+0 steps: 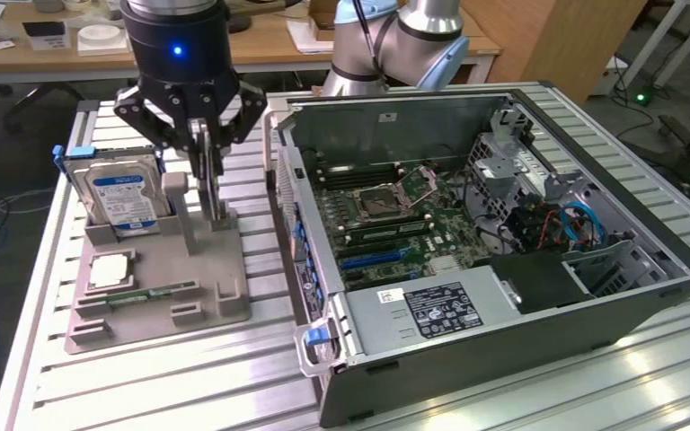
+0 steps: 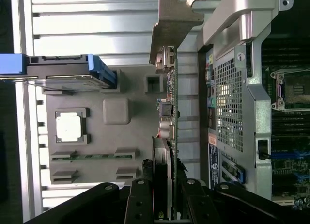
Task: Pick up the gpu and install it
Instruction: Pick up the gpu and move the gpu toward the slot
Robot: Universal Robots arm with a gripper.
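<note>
The gpu (image 1: 211, 193) stands on edge, thin and dark, over the grey holder tray (image 1: 207, 301) on the exterior view's left. My gripper (image 1: 205, 160) comes down from above and is shut on the card's upper part, one finger on each face. In the wrist view the gpu (image 2: 168, 112) runs edge-on away from the fingers (image 2: 140, 200), with its silvery end bracket (image 2: 172, 20) at the far end. Its lower edge reaches the tray's stand; I cannot tell whether it is still seated there. The open computer case (image 1: 321, 180) lies just to the exterior view's right of the card.
On the tray are a silver hard drive with a blue label (image 1: 123, 193), a square processor (image 1: 108, 269) and a narrow green memory stick (image 1: 154, 294). Inside the case are the motherboard (image 1: 393, 215), blue slots (image 1: 375, 260) and a power supply (image 1: 441, 310). All rests on a ribbed metal table (image 1: 177, 377).
</note>
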